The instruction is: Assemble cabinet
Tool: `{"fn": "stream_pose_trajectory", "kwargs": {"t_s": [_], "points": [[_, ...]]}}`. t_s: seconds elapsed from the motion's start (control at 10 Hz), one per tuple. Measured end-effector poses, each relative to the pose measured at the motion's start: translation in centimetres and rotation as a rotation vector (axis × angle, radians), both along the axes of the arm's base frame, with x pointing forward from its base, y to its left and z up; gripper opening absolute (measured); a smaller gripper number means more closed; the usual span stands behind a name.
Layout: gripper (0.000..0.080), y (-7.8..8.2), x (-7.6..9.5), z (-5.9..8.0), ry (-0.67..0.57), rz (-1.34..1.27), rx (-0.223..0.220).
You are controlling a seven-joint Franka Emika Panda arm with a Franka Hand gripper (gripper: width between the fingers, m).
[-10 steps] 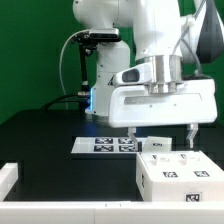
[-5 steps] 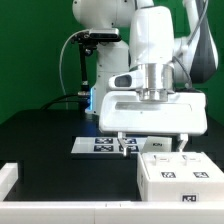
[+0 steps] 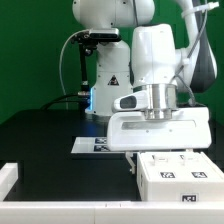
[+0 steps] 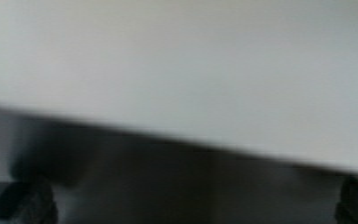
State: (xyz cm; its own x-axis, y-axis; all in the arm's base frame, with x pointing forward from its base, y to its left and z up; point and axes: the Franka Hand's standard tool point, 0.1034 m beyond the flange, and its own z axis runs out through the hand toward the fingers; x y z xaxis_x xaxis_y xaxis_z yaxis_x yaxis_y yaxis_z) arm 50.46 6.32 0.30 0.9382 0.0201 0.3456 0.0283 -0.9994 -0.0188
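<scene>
The cabinet (image 3: pixel 180 182) is a white box at the exterior view's lower right, with one black-and-white tag on its near face. My gripper (image 3: pixel 162 157) hangs low right behind and over its far top edge, jaws spread wide and open, nothing between them. One finger (image 3: pixel 133 160) reaches down just off the cabinet's far left corner; the other is hidden behind the box. In the wrist view a blurred white surface (image 4: pixel 176 60) fills most of the picture, very close, with dark table below and dark finger edges at the corners.
The marker board (image 3: pixel 88 146) lies on the black table behind the cabinet, mostly covered by the gripper's body. A white raised rim (image 3: pixel 8 176) stands at the front left, and a white strip (image 3: pixel 70 212) runs along the front edge. The robot base (image 3: pixel 105 70) stands behind.
The gripper has come down and shifted a little toward the exterior view's left, now covering most of the marker board and the space behind the cabinet. Its jaws stayed wide.
</scene>
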Motion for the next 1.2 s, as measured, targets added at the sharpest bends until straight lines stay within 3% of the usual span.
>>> {"fn": "stream_pose_trajectory", "kwargs": {"t_s": [0.2, 0.4, 0.5, 0.6, 0.8, 0.9, 1.0, 1.2], "points": [[0.0797, 1.35, 0.78, 0.5, 0.004, 0.007, 0.016], [0.0797, 1.14, 0.69, 0.35, 0.007, 0.003, 0.016], [0.0696, 1.15, 0.69, 0.35, 0.007, 0.003, 0.016], [0.0696, 1.15, 0.69, 0.35, 0.007, 0.003, 0.016], [0.0378, 1.15, 0.69, 0.35, 0.007, 0.003, 0.016], [0.0378, 1.15, 0.68, 0.35, 0.007, 0.003, 0.016], [0.0201, 1.14, 0.68, 0.34, 0.007, 0.003, 0.016], [0.02, 0.98, 0.55, 0.79, 0.044, -0.014, 0.031]]}}
